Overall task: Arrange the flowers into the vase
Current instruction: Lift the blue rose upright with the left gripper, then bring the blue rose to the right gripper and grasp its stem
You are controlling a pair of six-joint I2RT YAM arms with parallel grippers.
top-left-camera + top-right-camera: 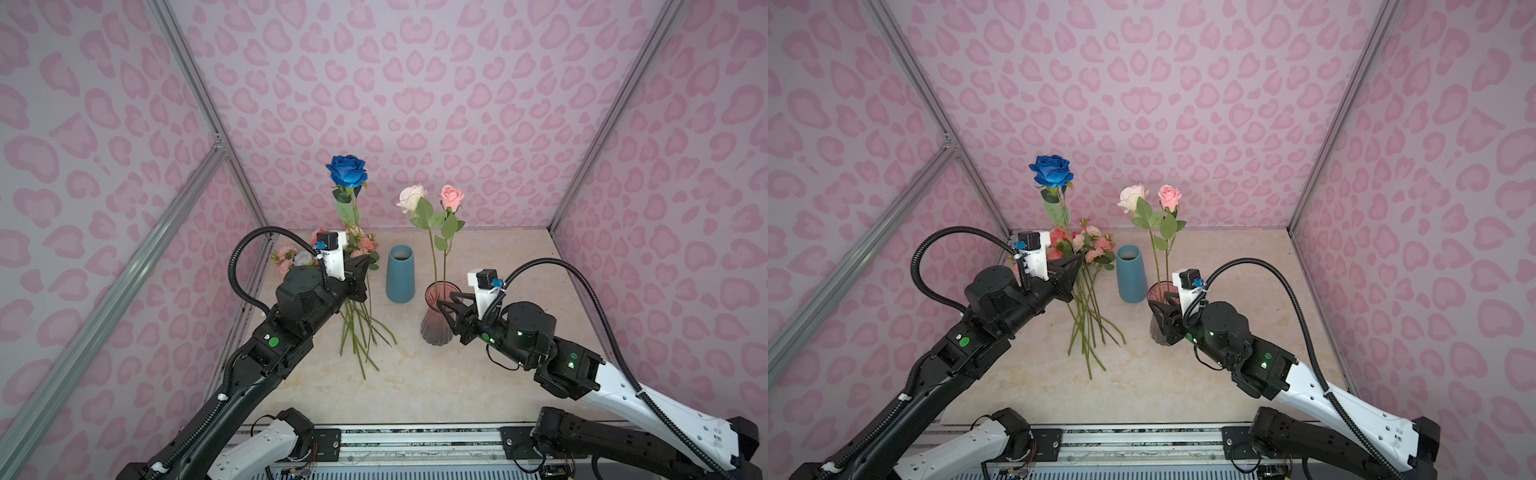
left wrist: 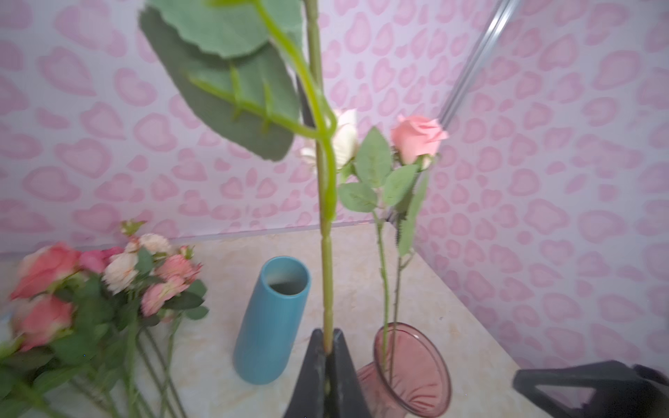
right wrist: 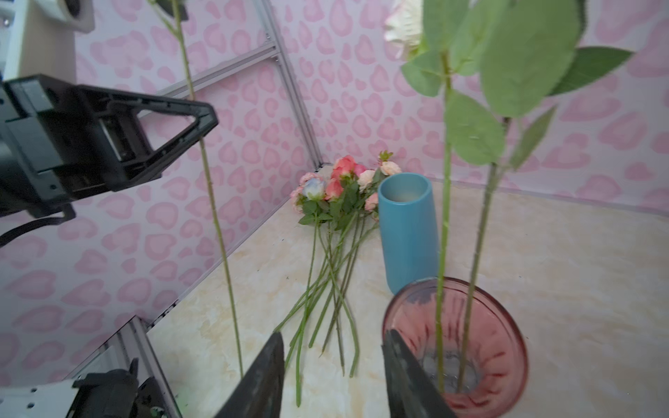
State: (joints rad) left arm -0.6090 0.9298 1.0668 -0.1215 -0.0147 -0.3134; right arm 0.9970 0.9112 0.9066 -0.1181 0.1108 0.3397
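Observation:
My left gripper (image 2: 327, 331) is shut on the green stem (image 2: 325, 253) of a dark blue rose (image 1: 347, 171), which it holds upright above the table's left side. A pink glass vase (image 1: 436, 324) stands right of centre with a cream rose (image 1: 411, 197) and a pink rose (image 1: 451, 196) upright in it. My right gripper (image 3: 333, 334) is open and empty at the near-right side of that vase (image 3: 499, 362), one finger over its rim. The other flowers (image 1: 1088, 249) lie in a loose bunch on the table at back left, stems pointing forward.
An empty blue ceramic vase (image 1: 400, 272) stands between the bunch and the pink vase. Pink patterned walls with metal frame bars (image 1: 124, 286) close in the left, back and right sides. The marble-look table (image 1: 415, 374) is bare in front.

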